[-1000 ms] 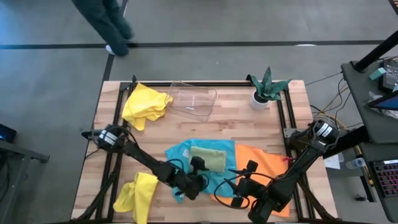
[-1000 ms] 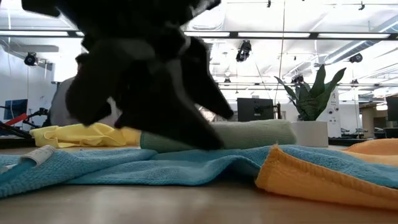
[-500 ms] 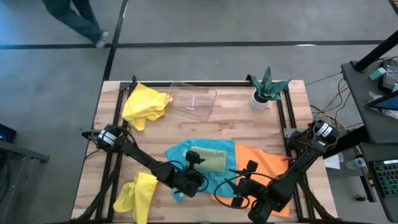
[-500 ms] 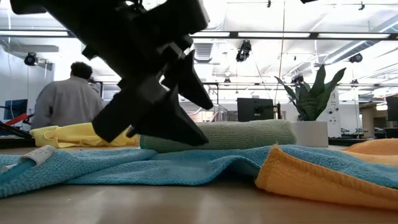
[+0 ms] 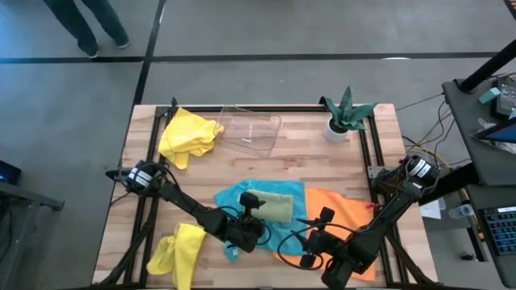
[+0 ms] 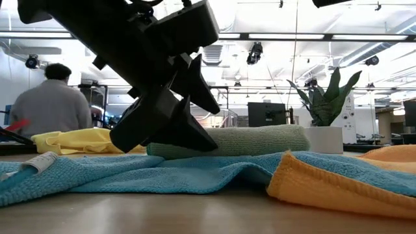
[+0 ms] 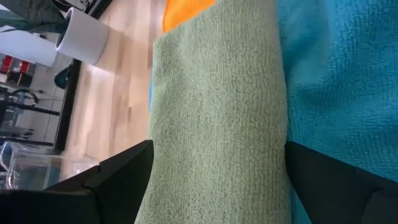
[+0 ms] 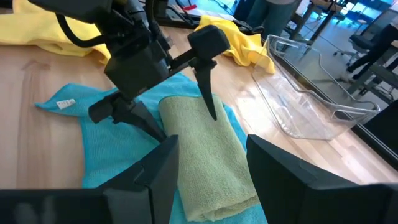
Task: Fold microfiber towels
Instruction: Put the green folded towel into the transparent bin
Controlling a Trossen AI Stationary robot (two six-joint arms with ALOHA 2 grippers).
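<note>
Left gripper [image 8: 177,115], jaws apart, straddles the folded green towel [image 5: 270,206] lying on the blue towel [image 5: 232,200] (soft, light, limp; best pinched at an edge). Right gripper: part open, holding nothing.

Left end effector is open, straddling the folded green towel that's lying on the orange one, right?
Not quite. The open left end effector does straddle the folded green towel, but that towel lies on the turquoise towel, not the orange towel, as the high view shows.
</note>
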